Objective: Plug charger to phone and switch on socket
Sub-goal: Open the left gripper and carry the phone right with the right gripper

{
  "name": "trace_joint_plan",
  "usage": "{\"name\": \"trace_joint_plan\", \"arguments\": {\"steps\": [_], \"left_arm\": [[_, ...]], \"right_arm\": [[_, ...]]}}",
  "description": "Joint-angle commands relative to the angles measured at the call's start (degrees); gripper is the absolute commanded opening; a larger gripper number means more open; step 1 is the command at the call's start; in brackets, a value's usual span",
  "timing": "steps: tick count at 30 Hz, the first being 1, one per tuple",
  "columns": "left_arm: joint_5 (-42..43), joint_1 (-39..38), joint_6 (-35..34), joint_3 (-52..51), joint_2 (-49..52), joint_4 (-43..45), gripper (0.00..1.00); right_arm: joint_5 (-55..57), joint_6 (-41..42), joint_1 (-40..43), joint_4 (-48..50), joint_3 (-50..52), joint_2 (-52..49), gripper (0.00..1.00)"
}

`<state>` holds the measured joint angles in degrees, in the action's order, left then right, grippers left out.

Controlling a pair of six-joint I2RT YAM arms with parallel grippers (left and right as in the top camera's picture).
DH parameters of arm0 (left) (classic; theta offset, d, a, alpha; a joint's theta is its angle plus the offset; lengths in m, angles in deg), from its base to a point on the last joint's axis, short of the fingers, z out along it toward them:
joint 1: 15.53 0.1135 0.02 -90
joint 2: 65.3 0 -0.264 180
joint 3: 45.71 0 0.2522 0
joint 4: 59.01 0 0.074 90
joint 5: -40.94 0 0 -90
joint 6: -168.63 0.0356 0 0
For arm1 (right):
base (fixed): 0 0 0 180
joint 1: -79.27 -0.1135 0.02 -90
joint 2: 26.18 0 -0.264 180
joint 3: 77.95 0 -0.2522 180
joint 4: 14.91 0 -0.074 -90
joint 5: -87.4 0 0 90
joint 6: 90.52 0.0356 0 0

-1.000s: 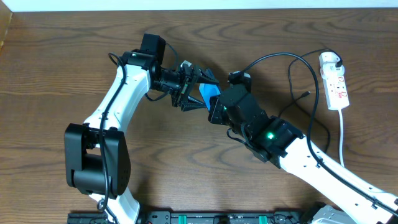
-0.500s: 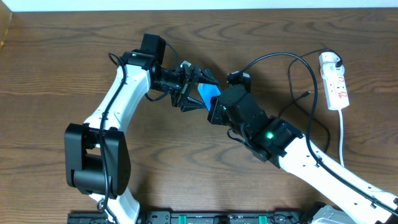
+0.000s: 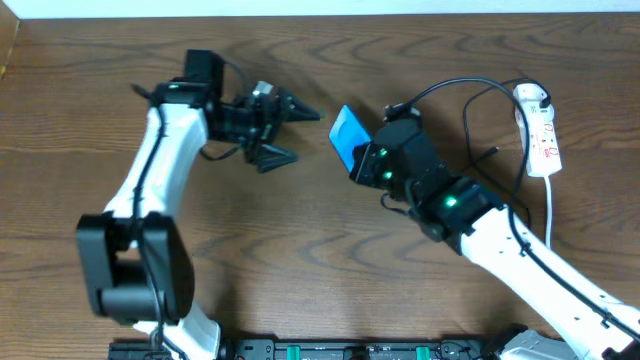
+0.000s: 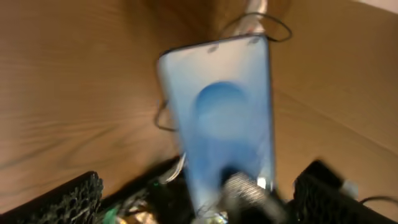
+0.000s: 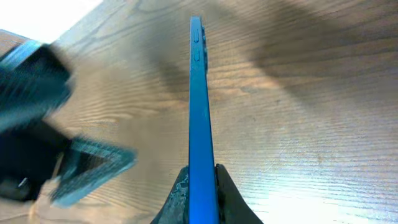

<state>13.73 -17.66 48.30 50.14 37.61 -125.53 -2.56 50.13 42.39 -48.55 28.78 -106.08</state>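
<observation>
The phone [image 3: 346,135] is held on edge over the table [image 3: 300,260], pinched at its lower end by the right gripper [image 5: 200,186], whose arm reaches in from the lower right. The left gripper [image 3: 306,137], earlier at the phone, has drawn back leftward, fingers spread wide.

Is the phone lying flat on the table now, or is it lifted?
Lifted: the right gripper is shut on the phone, holding it on edge above the table; the open left gripper is apart from it.

left arm [image 3: 150,175], right arm [image 3: 535,262]: white links, black joints, thin black cables; green lights on right; ribbed black jaws.
</observation>
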Motion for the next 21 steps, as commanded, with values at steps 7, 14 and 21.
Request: {"name": "trace_joint_plan", "arguments": {"steps": [7,14,21], "left_arm": [[-31.5,1.1,12.7,0.2,-20.3,-16.0,0.97],[-45.7,-1.6,11.7,-4.1,-37.8,-17.9,0.97],[-51.1,-1.6,4.8,-17.8,-54.5,-11.3,0.97]], "right_arm": [[-7.1,0.3,6.1,0.7,-0.7,0.2,0.01],[-7.6,0.3,6.4,3.9,-0.7,0.2,0.01],[-11.6,0.3,6.4,6.0,-0.7,0.2,0.01]]}}
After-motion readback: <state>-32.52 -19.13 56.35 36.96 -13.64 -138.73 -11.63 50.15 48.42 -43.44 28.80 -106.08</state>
